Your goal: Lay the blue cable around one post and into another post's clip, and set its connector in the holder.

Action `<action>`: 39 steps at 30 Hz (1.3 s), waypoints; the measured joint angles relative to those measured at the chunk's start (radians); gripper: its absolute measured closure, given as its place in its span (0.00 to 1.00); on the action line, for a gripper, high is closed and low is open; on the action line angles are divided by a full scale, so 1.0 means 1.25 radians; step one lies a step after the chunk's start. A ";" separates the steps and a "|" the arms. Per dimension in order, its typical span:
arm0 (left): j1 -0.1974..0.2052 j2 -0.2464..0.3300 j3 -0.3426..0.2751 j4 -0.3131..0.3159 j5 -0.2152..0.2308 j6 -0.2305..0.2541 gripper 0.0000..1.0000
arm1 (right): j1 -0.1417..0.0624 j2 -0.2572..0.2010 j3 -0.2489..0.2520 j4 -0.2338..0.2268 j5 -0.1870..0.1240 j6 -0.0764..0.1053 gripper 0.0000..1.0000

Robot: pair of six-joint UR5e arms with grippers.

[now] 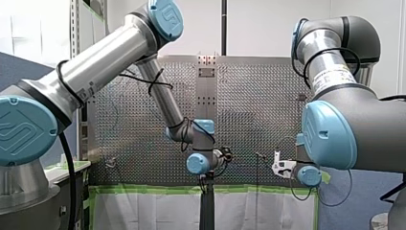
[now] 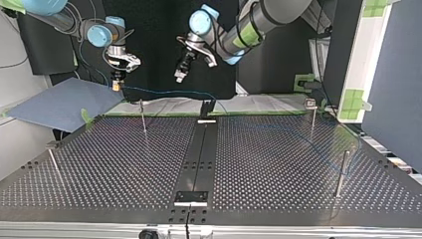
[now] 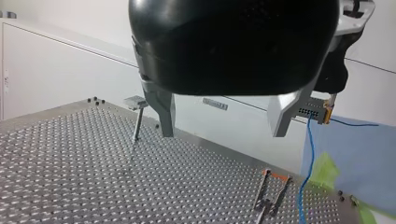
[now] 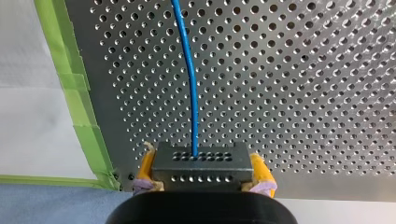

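Clamping connector (image 4: 201, 163), right jaws in right wrist view, left jaws apart

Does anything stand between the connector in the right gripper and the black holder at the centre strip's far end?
A post stands between connector and holder, though lower than the connector in my right gripper; my open left gripper hovers near the holder.
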 joint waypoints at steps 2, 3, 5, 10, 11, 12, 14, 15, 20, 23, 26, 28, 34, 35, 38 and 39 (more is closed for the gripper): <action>-0.004 -0.016 0.016 -0.002 0.008 -0.003 0.02 | 0.000 0.000 0.000 0.000 0.000 0.000 1.00; -0.006 -0.022 0.022 0.000 0.010 -0.004 0.02 | 0.000 0.000 0.000 0.000 0.000 0.000 1.00; -0.009 -0.038 0.034 0.006 0.008 -0.008 0.02 | 0.000 0.000 0.000 0.000 0.000 0.000 1.00; -0.009 -0.059 0.044 0.008 0.001 -0.015 0.02 | 0.000 0.000 0.000 -0.002 0.000 0.004 1.00; -0.008 -0.060 0.044 0.006 0.001 -0.015 0.02 | 0.001 0.000 0.000 -0.002 0.000 0.004 1.00; -0.007 -0.061 0.045 0.004 0.000 -0.015 0.02 | 0.001 0.000 0.000 -0.003 0.000 0.004 1.00; -0.004 -0.062 0.045 -0.002 -0.005 -0.013 0.02 | 0.001 0.000 0.000 -0.003 0.000 0.005 1.00; -0.003 -0.063 0.045 -0.004 -0.008 -0.011 0.02 | 0.001 0.000 0.000 -0.003 0.000 0.005 1.00; 0.005 -0.064 0.049 -0.010 -0.020 -0.006 0.02 | 0.001 0.000 0.000 -0.004 0.000 0.005 1.00; 0.008 -0.075 0.061 -0.017 -0.025 -0.002 0.02 | 0.001 0.000 0.000 -0.004 -0.001 0.005 1.00; 0.010 -0.093 0.080 -0.034 -0.036 0.009 0.02 | 0.001 0.000 0.000 -0.003 -0.001 0.005 1.00; 0.011 -0.107 0.094 -0.047 -0.048 0.020 0.02 | 0.000 0.000 0.000 -0.003 -0.001 0.005 1.00; 0.016 -0.143 0.139 -0.092 -0.068 0.017 0.02 | 0.000 0.000 0.000 -0.004 -0.001 0.005 1.00; 0.018 -0.145 0.145 -0.098 -0.069 0.018 0.02 | 0.000 0.000 0.000 -0.004 -0.001 0.005 1.00; 0.026 -0.148 0.169 -0.121 -0.071 0.026 0.02 | 0.000 0.000 0.000 -0.003 -0.001 0.004 1.00; 0.028 -0.149 0.176 -0.126 -0.072 0.027 0.02 | 0.000 0.000 0.000 -0.002 -0.001 0.004 1.00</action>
